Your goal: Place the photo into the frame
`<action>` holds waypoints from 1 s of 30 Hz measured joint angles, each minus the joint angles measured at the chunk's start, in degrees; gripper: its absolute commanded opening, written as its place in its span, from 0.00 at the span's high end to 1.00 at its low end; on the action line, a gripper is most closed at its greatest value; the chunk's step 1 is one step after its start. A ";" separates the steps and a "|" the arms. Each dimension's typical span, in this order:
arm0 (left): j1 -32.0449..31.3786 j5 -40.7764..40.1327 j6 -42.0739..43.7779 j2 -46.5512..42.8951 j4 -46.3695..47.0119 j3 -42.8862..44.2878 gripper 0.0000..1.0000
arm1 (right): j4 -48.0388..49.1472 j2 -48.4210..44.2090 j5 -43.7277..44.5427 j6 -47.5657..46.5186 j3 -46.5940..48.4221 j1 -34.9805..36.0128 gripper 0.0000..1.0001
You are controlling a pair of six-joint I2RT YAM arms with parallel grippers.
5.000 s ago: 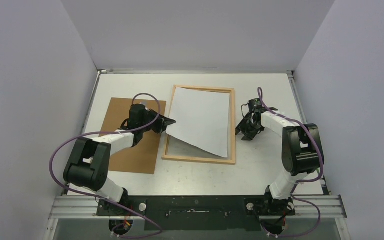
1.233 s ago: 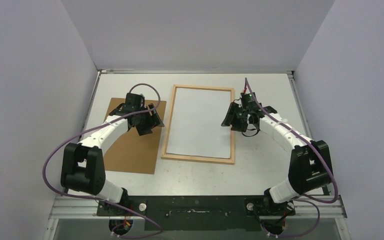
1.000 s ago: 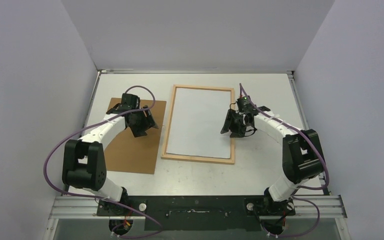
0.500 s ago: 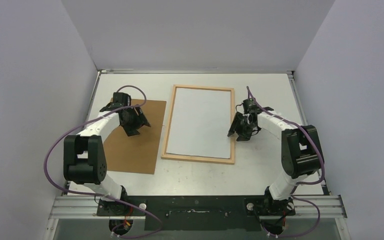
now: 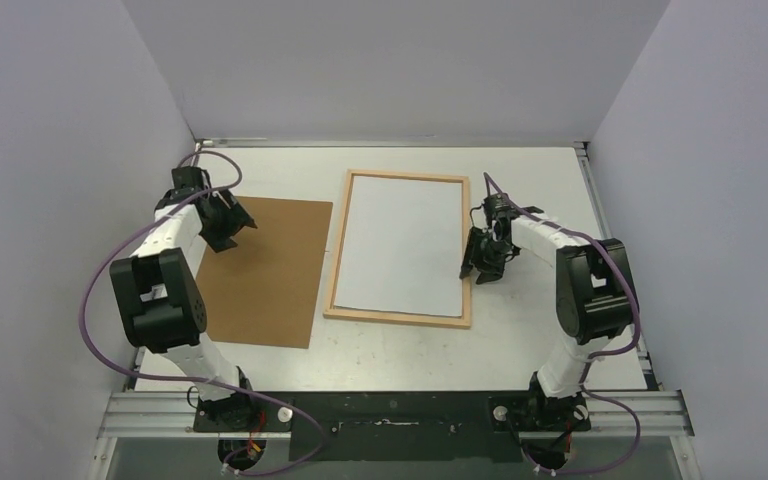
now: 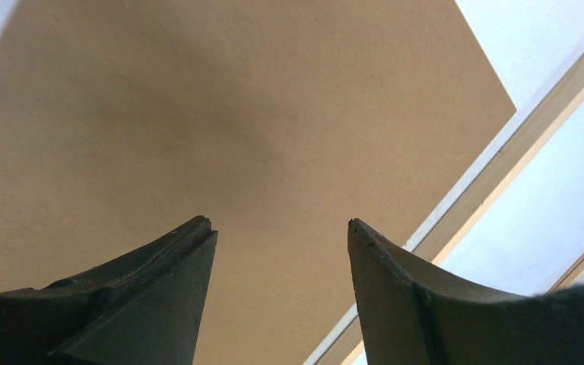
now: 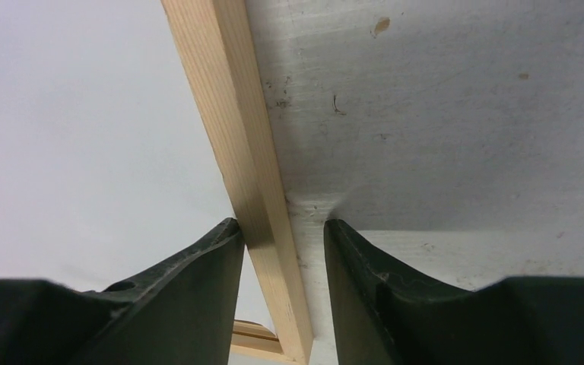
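Note:
The photo (image 5: 400, 245) lies white back up, flat inside the light-wood frame (image 5: 405, 176) in the middle of the table. My right gripper (image 5: 478, 270) is down at the frame's right rail. In the right wrist view that gripper (image 7: 281, 224) is open and straddles the rail (image 7: 228, 114): one finger over the photo (image 7: 84, 137), the other over the table, with a small gap beside the wood. My left gripper (image 5: 230, 232) hovers open and empty at the far left. In the left wrist view, that gripper (image 6: 280, 222) holds nothing.
A flat brown backing board (image 5: 270, 270) lies left of the frame, directly under the left gripper; it fills most of the left wrist view (image 6: 236, 114). Grey walls enclose the white table (image 5: 530, 330) on three sides. The arm bases sit at the near edge.
The photo, earlier tilted with a corner in the left gripper, now lies flat in the frame. The left arm swung away to the far left. The right gripper settled over the right rail, jaws still open.

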 measured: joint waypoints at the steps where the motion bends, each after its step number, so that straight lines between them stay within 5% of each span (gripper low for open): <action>1: 0.70 0.02 0.44 0.63 -0.26 0.92 0.38 | -0.22 0.24 0.00 -0.42 0.33 0.00 0.62; 7: 4.26 -0.22 2.89 3.65 -1.42 4.98 0.38 | -2.80 0.85 3.04 -2.23 2.58 -0.02 0.65; 19: 11.41 -3.13 9.70 10.10 -6.27 12.61 0.36 | -8.63 0.79 6.49 -2.67 12.31 1.05 0.50; 23: 11.50 -3.82 12.28 12.41 -6.75 14.80 0.26 | -6.45 0.35 5.11 -0.94 16.85 2.73 0.44; 30: 11.67 -4.70 15.96 15.61 -6.95 15.61 0.23 | 0.74 0.48 1.75 4.24 18.47 10.10 0.40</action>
